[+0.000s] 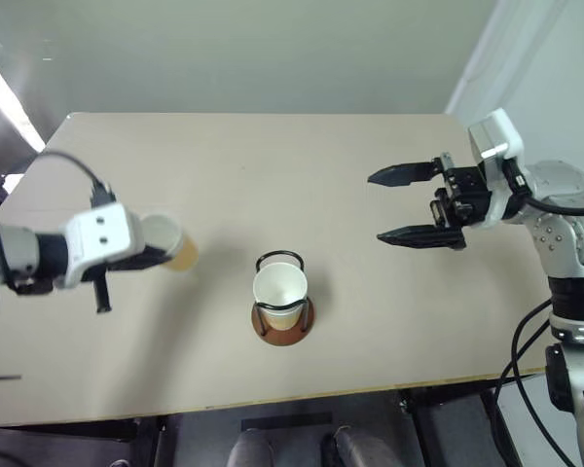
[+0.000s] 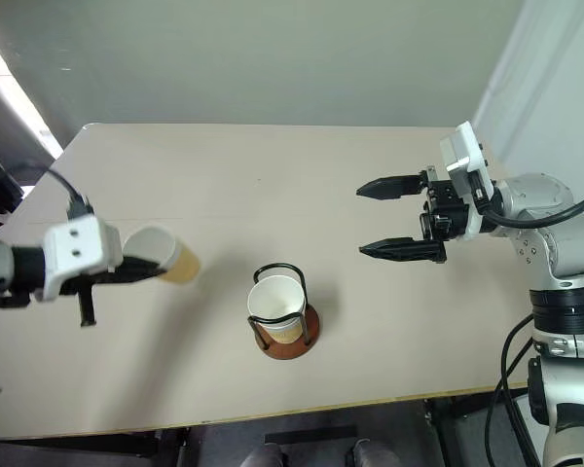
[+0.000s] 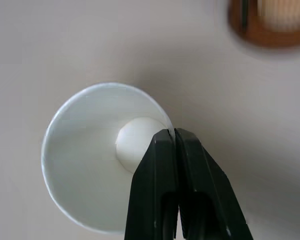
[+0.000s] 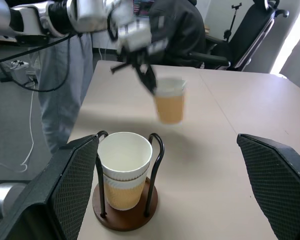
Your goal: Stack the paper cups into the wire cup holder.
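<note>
On my matte beige table before a plain grey wall, my left gripper pinches 1 tapered tan paper cup's white rim, lifted left of the wire cup holder with its nested cups, while my right gripper hangs spread, empty.

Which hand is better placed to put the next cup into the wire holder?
Left. The left hand is shut on a paper cup, pinching its rim, lifted beside the wire cup holder. The right hand hangs open and empty.
</note>
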`<state>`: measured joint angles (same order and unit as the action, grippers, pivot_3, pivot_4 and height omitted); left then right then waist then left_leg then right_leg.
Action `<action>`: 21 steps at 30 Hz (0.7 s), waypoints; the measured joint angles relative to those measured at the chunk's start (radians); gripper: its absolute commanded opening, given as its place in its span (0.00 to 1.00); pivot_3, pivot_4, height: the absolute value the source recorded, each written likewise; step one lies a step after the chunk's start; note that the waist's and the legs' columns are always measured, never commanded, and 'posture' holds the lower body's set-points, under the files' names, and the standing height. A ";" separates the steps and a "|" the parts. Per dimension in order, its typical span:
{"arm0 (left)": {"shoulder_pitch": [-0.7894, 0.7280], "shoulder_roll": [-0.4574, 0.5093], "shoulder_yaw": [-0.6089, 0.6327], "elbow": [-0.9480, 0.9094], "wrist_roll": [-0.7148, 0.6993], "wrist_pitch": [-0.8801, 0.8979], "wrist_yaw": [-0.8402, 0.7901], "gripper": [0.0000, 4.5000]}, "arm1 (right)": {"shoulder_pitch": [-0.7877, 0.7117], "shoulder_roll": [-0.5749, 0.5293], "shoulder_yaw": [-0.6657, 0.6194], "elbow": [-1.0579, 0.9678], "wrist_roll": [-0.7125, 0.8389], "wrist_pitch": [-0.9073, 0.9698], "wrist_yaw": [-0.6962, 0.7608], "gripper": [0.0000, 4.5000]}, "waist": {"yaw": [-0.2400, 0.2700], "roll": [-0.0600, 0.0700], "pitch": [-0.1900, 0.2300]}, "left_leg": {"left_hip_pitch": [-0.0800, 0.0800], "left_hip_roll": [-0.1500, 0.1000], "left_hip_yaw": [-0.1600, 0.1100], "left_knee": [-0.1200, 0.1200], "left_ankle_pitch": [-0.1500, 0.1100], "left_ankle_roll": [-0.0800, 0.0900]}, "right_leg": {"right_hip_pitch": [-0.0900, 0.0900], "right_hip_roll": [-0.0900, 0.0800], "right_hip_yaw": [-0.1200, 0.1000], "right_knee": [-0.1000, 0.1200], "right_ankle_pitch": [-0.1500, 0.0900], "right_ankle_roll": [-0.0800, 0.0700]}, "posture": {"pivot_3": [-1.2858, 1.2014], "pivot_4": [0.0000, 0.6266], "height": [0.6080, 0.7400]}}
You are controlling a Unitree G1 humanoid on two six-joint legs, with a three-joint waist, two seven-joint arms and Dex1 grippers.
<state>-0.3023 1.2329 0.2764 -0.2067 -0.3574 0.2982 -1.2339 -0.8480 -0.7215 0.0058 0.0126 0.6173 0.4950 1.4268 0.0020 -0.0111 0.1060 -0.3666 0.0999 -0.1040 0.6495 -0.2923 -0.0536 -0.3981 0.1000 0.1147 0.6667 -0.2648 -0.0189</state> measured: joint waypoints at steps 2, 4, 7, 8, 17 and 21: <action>-0.152 -0.017 -0.022 -0.016 -0.079 0.019 -0.029 0.02 | -0.006 -0.004 0.000 0.011 -0.007 -0.011 0.002 1.00 | 0.002 0.000 0.000 | 0.000 0.000 0.000 0.002 0.000 0.000 | 0.000 -0.001 0.000 0.000 0.000 0.001 | 0.52 0.24 1.00; -0.344 -0.075 -0.069 -0.020 -0.159 0.032 -0.068 0.02 | -0.012 -0.008 0.000 0.022 -0.015 -0.024 0.005 1.00 | 0.005 0.000 0.000 | 0.000 -0.001 0.000 0.003 0.000 0.000 | 0.001 -0.001 0.000 0.001 -0.001 0.001 | 0.52 0.24 1.00; -0.522 -0.121 -0.152 0.008 -0.222 0.040 -0.153 0.02 | -0.019 -0.018 0.000 0.025 -0.018 -0.039 0.006 1.00 | 0.001 0.001 0.000 | 0.000 -0.001 0.001 0.004 0.000 0.000 | 0.001 -0.001 0.001 0.002 -0.001 0.002 | 0.52 0.24 1.00; -0.562 -0.131 -0.178 0.032 -0.228 0.040 -0.185 0.02 | -0.020 -0.026 -0.001 0.026 -0.022 -0.042 0.006 1.00 | -0.001 0.001 0.000 | 0.000 -0.001 0.001 0.005 0.000 0.000 | 0.000 -0.001 0.001 0.003 -0.002 0.003 | 0.52 0.24 1.00; -0.671 -0.101 -0.449 0.196 -0.293 -0.026 -0.336 0.02 | 0.050 -0.121 -0.069 -0.035 -0.004 -0.017 -0.003 1.00 | -0.010 0.001 0.000 | -0.001 -0.002 0.001 0.007 0.000 0.000 | -0.002 -0.002 0.012 0.003 -0.006 0.010 | 0.52 0.24 1.00; -0.720 -0.107 -0.550 0.217 -0.359 -0.065 -0.337 0.02 | 0.107 -0.157 -0.106 -0.100 0.018 0.000 -0.013 1.00 | -0.003 0.001 0.000 | -0.001 -0.004 0.001 0.009 -0.002 0.001 | -0.002 -0.002 0.019 0.003 -0.008 0.013 | 0.52 0.24 1.00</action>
<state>-1.0226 1.1260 -0.2741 0.0104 -0.7164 0.2336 -1.5707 -0.7410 -0.8790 -0.1006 -0.0870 0.6350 0.4948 1.4135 -0.0011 -0.0099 0.1063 -0.3681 0.0956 -0.1027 0.6581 -0.2939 -0.0524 -0.4004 0.0981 0.1336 0.6699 -0.2725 -0.0056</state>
